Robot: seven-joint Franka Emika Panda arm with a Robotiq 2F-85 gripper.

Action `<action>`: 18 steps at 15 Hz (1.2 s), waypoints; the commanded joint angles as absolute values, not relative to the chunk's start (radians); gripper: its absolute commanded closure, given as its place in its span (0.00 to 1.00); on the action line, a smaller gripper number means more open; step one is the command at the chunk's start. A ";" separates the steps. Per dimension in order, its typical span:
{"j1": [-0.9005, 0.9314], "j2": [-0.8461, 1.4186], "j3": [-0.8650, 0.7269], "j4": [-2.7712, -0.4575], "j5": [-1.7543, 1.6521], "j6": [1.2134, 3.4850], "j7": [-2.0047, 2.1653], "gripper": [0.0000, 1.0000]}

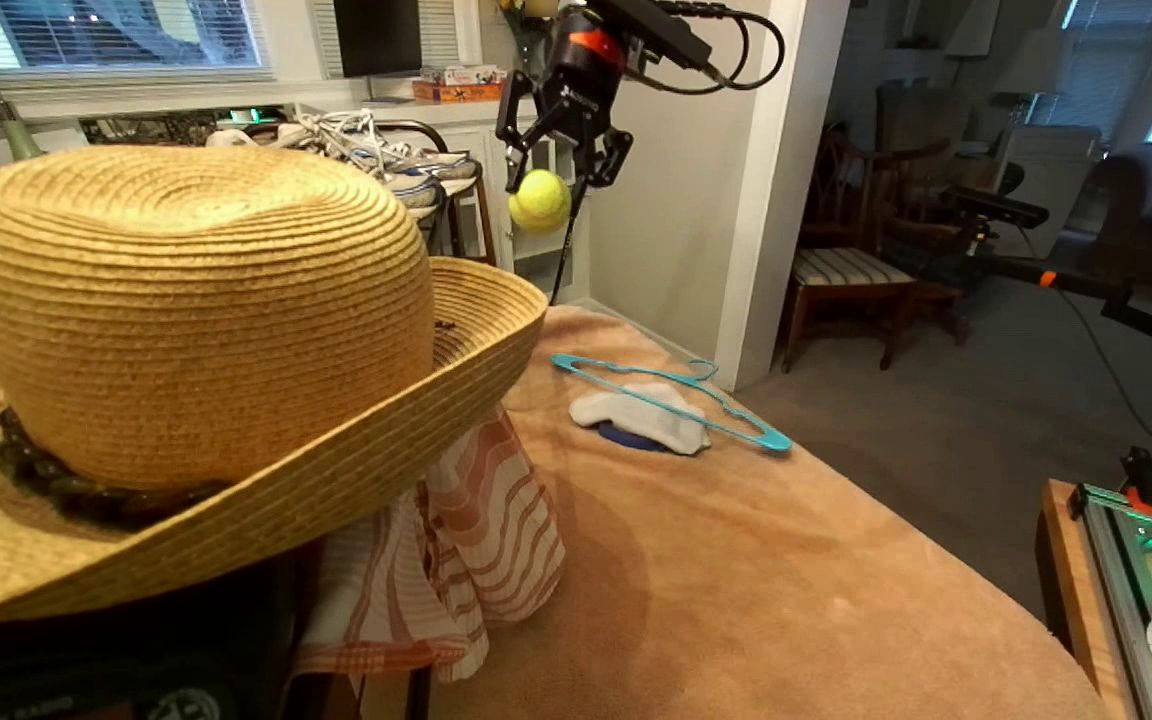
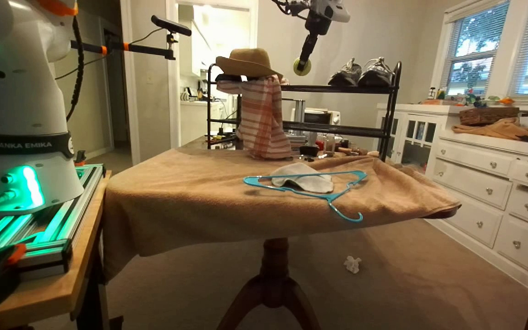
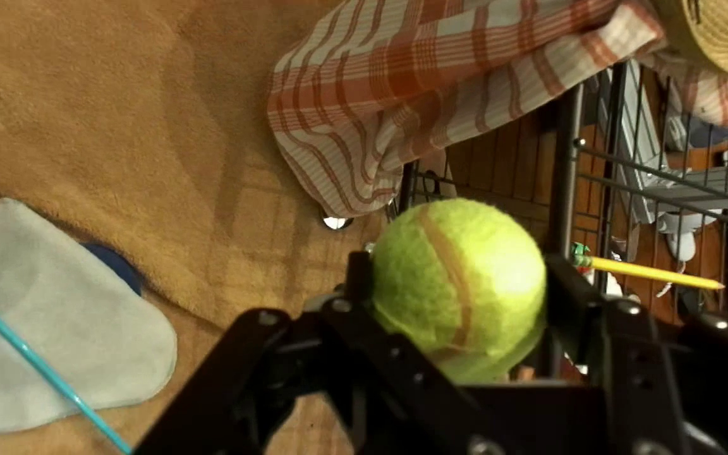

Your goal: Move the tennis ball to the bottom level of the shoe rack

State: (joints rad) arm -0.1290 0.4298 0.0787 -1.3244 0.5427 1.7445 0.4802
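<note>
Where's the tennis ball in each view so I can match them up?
In an exterior view: tennis ball, upper part, just left of centre.
In an exterior view: tennis ball, upper part, just right of centre.
Wrist view: tennis ball, right of centre.
Landmark in all three: striped cloth.

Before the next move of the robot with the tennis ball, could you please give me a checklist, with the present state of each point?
1. Tennis ball held between the jaws: ok.
2. Ball clear of the tan blanket: ok.
3. Ball resting on the shoe rack's bottom level: not ok; it hangs in the air.
4. Striped cloth out of the rack's openings: not ok; it hangs across both levels.
5. Room on the bottom level: cannot tell; it shows nearly edge-on.
</note>
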 commanded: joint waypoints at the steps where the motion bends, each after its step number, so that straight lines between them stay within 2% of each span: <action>1: -0.157 0.423 0.045 -1.438 0.699 1.756 0.450 0.58; 8: -0.056 0.496 -0.021 -1.505 0.713 1.852 0.744 0.58; 18: -0.011 0.541 0.012 -1.584 0.910 2.110 1.101 0.58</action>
